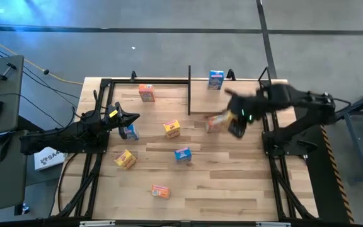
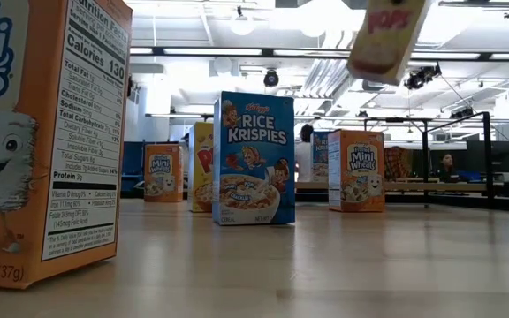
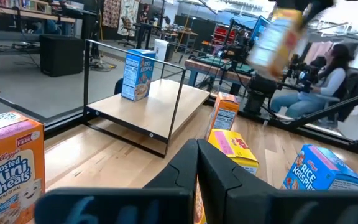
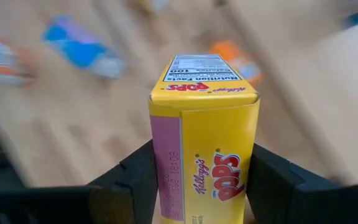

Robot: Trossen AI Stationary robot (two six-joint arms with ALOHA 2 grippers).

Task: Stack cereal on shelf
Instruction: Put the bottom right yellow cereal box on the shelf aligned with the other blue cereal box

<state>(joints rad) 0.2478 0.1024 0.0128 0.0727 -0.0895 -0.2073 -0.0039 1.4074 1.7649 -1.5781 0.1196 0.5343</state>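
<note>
My right gripper [image 1: 234, 123] is shut on a yellow Pops cereal box [image 4: 204, 137] in the air just in front of the shelf [image 1: 190, 94]; the box shows high up in the low view [image 2: 387, 35]. The shelf is a light board in a black frame [image 3: 160, 106], with one blue box [image 1: 216, 79] standing on it. My left gripper [image 1: 133, 118] is shut and touches nothing, beside a blue box [image 1: 129, 131] on the table's left. More boxes stand on the table: orange [image 1: 147, 93], yellow [image 1: 172, 128], blue [image 1: 182, 154]. My right gripper pinches the yellow box between its two fingers [image 4: 129, 180], one on each side, at the end nearest the wrist [image 4: 204, 193]. The fingers come from the table's right. The box is lifted clear and tilted, its free end [image 4: 201, 74] pointing away from the gripper.
Another yellow box [image 1: 125, 159] and an orange one [image 1: 161, 191] sit toward the near edge. The low view has a big orange box [image 2: 42, 132] right at the camera and a Rice Krispies box [image 2: 253, 157] mid-table. A seated person [image 3: 328, 81] is beyond the table.
</note>
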